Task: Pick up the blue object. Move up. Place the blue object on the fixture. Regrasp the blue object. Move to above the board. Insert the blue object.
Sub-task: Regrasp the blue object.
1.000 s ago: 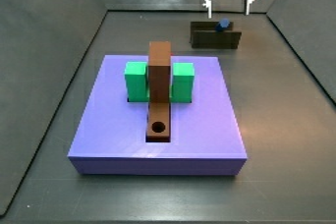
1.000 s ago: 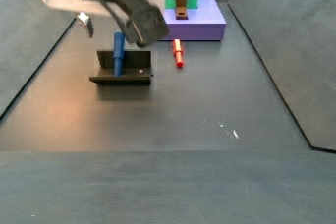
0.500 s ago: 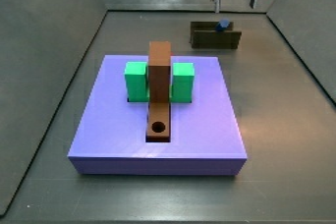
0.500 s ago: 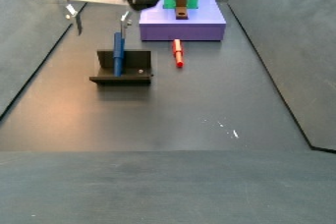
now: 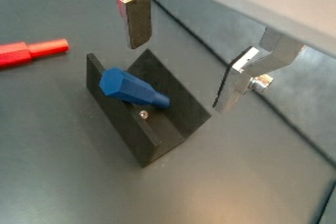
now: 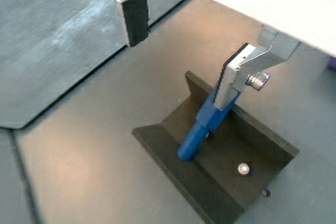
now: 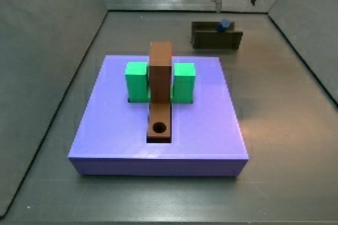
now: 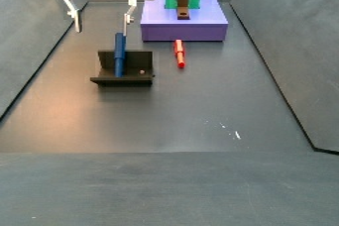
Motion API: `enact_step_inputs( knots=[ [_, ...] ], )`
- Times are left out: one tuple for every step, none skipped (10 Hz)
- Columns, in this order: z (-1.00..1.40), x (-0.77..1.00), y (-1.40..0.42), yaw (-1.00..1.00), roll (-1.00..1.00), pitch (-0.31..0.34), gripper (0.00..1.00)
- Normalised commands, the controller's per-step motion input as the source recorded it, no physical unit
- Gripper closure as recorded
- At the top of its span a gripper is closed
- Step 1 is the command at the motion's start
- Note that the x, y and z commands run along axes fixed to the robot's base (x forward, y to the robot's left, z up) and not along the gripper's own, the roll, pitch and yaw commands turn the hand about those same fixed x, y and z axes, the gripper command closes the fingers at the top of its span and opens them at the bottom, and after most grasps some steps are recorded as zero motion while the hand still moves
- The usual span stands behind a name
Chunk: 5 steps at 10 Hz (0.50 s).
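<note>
In both wrist views the thin bright blue rod [image 5: 133, 87] [image 6: 201, 136] is seen leaning in the recess of the small dark olive-grey fixture block [image 5: 164, 130] [image 6: 250, 184], with nothing touching it. The two-finger gripper [image 5: 191, 53] [image 6: 188, 49] is held above it with its silver plates spread apart and nothing between them.

In a side view the rod [image 8: 119, 52] leans at a slant in the fixture [image 8: 123, 72], well apart from the large flat lavender-purple board [image 8: 201, 24].

The pick-up, lift and placing on the fixture are judged done. The regrasp, the move above the board [image 7: 161, 120] and the insertion are judged left to do.

A small red peg [image 8: 180, 54] lies on the floor near the fixture. No brand, label or writing can be read.
</note>
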Motion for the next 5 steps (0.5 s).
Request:
enact_step_inputs(
  knots=[
    [0.0,-0.13,-0.17,0.15,1.0,-0.077,0.0],
    [0.0,-0.15,-0.18,0.12,1.0,-0.043,0.0],
    [0.0,-0.12,-0.18,0.09,1.0,-0.043,0.0],
    [0.0,-0.03,-0.19,0.03,1.0,-0.009,0.0],
    [-0.06,0.0,0.0,0.0,0.0,0.0,0.0]
  ],
)
